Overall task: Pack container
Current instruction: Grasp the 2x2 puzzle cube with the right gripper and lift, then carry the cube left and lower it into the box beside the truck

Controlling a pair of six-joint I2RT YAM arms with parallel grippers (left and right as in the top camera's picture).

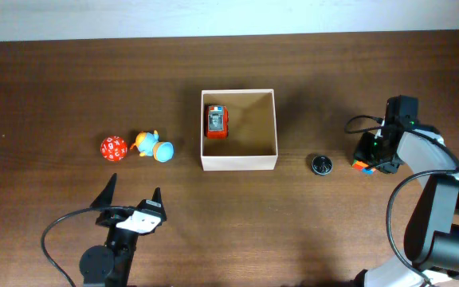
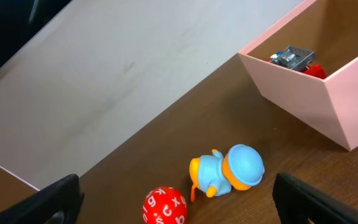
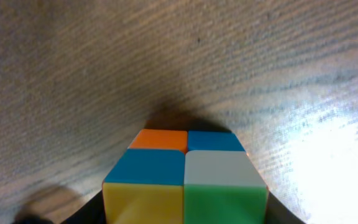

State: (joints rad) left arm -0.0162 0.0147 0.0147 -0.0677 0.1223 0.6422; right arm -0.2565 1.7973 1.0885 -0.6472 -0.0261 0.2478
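The container [image 1: 239,163], a white-walled square box with a tan inside, stands mid-table and holds a red toy car [image 1: 216,121]. It also shows in the left wrist view [image 2: 309,106] with the car [image 2: 296,59] inside. My right gripper [image 1: 370,159] is down at the table to the right of the box, shut on a multicoloured cube [image 3: 185,180] that rests on the wood. My left gripper [image 1: 127,199] is open and empty near the front edge, apart from a red lettered ball [image 1: 113,148] and a blue-and-orange duck toy [image 1: 154,147].
A small black round object [image 1: 320,164] lies between the container and the cube. The ball [image 2: 165,206] and the duck toy [image 2: 229,171] lie between my left fingers' line of sight and the box. A pale wall runs behind the table.
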